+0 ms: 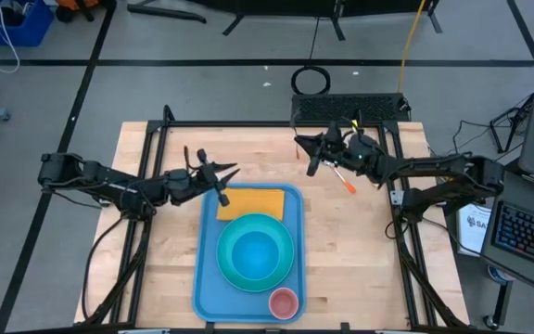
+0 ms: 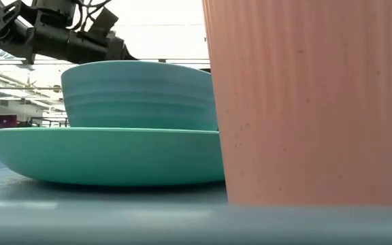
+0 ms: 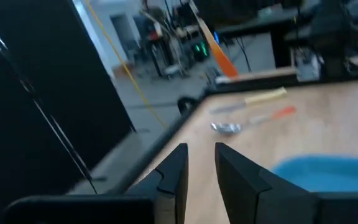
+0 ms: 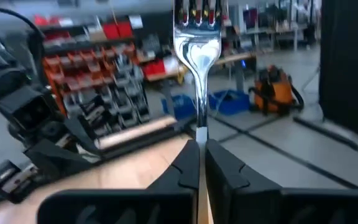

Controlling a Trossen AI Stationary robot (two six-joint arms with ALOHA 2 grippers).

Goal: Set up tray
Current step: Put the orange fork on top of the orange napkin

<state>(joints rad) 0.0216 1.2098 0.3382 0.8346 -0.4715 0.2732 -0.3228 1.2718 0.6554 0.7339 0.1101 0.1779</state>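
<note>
Gripping a fork [image 4: 197, 56] upright, right pincer [image 4: 199, 163] raised, left pincer [image 3: 199, 163] slightly parted beside tray [image 1: 204, 278].

Overhead camera looks down at a slant — low camera sits level, close behind the cup [image 2: 312, 102].

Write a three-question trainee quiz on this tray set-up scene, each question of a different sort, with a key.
1. True or false: the right gripper is shut on the metal fork with the orange handle.
2. Multiple choice: on the large light-blue rectangular plastic tray, the blue bowl sits
A. inside the small pink cup
B. on the round turquoise plate
C. on the orange-yellow rectangular napkin
3. Fill in: the left gripper hovers over the tray's far ____ corner.

Key: 1 true; 2 B; 3 left.
</note>
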